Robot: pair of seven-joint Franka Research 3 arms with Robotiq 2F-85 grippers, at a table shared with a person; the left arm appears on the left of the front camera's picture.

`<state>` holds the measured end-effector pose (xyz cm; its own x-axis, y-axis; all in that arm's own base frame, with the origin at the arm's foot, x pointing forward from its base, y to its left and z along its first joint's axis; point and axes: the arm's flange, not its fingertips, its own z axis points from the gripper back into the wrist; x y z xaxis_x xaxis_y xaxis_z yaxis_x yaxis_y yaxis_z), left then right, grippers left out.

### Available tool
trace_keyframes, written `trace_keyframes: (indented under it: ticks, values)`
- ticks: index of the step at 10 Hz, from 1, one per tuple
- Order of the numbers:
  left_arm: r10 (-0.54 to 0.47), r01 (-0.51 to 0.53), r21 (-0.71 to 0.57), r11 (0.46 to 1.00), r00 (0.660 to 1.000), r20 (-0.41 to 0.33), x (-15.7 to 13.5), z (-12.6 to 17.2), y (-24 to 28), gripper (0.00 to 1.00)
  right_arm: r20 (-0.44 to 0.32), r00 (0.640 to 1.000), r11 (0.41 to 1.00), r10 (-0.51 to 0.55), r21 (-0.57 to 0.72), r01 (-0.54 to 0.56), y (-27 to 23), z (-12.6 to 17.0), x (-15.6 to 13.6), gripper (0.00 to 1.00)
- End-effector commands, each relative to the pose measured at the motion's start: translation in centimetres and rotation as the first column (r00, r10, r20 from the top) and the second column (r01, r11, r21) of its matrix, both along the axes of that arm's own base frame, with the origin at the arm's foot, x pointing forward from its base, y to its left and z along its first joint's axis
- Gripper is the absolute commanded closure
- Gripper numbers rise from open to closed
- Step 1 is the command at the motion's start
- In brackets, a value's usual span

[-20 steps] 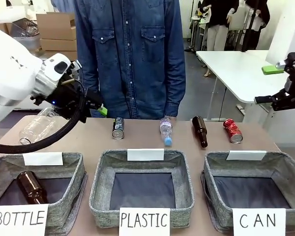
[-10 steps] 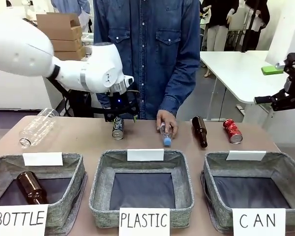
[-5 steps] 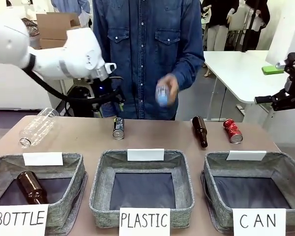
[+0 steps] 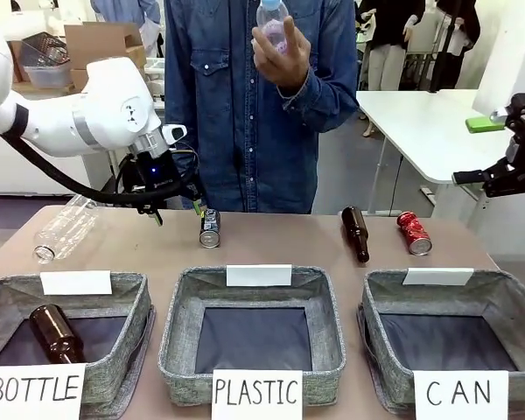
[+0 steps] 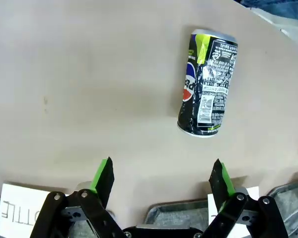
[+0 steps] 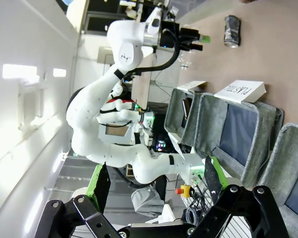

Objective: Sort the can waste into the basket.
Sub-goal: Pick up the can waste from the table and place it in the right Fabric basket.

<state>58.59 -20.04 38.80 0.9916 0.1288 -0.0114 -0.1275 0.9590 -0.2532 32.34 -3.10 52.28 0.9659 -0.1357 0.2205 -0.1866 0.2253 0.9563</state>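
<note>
A dark can (image 4: 210, 227) with a silver top lies on its side on the table in front of the person. In the left wrist view the dark can (image 5: 207, 84) lies ahead and to the right of my fingers. My left gripper (image 4: 177, 208) (image 5: 161, 178) hangs open and empty just left of it. A dented red can (image 4: 414, 233) lies at the table's far right. The grey basket (image 4: 499, 282) signed "CAN" stands at the front right, with nothing showing inside. My right gripper (image 4: 481, 150) (image 6: 155, 179) is raised off the right edge, open and empty.
A brown bottle (image 4: 356, 233) lies beside the red can. A clear plastic bottle (image 4: 66, 227) lies at the far left. The person's hand holds a small plastic bottle (image 4: 271, 19) high up. Baskets signed "PLASTIC" (image 4: 179, 350) and "BOTTLE" (image 4: 131, 289) stand in front, the latter holding a brown bottle (image 4: 54, 332).
The person picked the small plastic bottle off the table and raised it high. My left gripper shifted from over the dark can to its left. The right arm stayed still.
</note>
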Motion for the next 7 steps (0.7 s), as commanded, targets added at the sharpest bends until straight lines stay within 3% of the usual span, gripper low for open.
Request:
trace_keyframes:
  ticks: [1, 3, 7]
  values:
    - [-0.036, 0.035, -0.047, 0.998, 0.999, -0.017, 1.0, 0.5, 0.9, 0.00, 0.032, 0.999, 1.000, 0.000, 0.024, -0.001, 0.2, 0.1, 0.3, 0.00]
    - [-0.130, 0.127, -0.140, 0.982, 0.991, -0.014, -1.5, 3.2, 6.3, 0.00, 0.032, 0.999, 1.000, 0.000, 0.024, -0.001, 0.2, 0.1, 0.3, 0.00]
    - [-0.255, 0.289, -0.314, 0.905, 0.956, 0.145, -9.2, 4.8, 14.6, 0.00, 0.032, 0.999, 1.000, 0.000, 0.024, -0.001, 0.2, 0.1, 0.3, 0.00]
